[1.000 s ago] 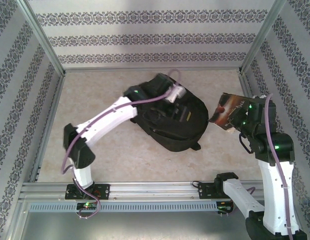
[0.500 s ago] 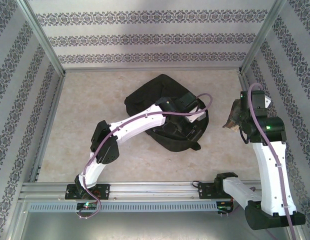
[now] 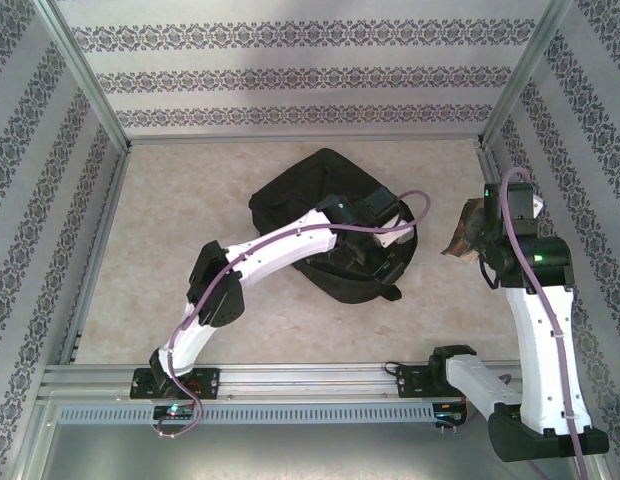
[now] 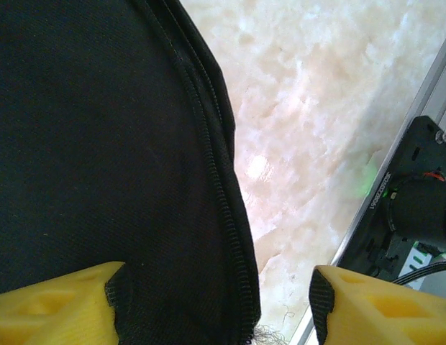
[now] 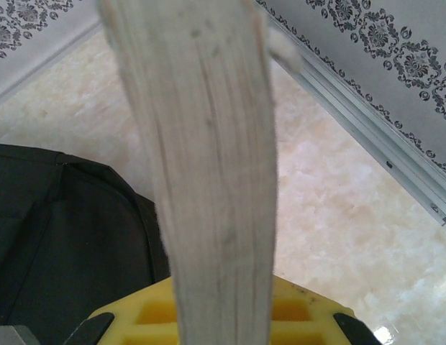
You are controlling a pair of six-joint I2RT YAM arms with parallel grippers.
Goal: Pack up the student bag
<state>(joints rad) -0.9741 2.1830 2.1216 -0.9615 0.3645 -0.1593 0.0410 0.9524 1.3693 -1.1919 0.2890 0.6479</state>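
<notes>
The student bag point(image 3: 300, 185), a big black fabric backpack, lies flat in the middle of the table. My left gripper point(image 3: 388, 258) reaches over its near right edge. In the left wrist view it point(image 4: 217, 302) stands open, its yellow fingers point(image 4: 57, 302) straddling the bag's zippered edge point(image 4: 230, 237) with a gap on the right side. My right gripper point(image 3: 477, 240) hovers right of the bag, shut on a book point(image 3: 460, 235) held edge-on. The book's pale page edge point(image 5: 208, 158) rises from between the jaws point(image 5: 219, 316), with the bag point(image 5: 57, 230) below left.
Beige marbled table surface point(image 3: 170, 230) surrounds the bag. Patterned walls and metal posts close in the back and sides. An aluminium rail point(image 3: 290, 380) runs along the near edge. The right arm's black base point(image 4: 417, 208) shows in the left wrist view.
The left arm came down over the bag's right side, shifting only a little sideways. The right arm dipped slightly and turned the book from cover-up to edge-on. Little moved in the last half second.
</notes>
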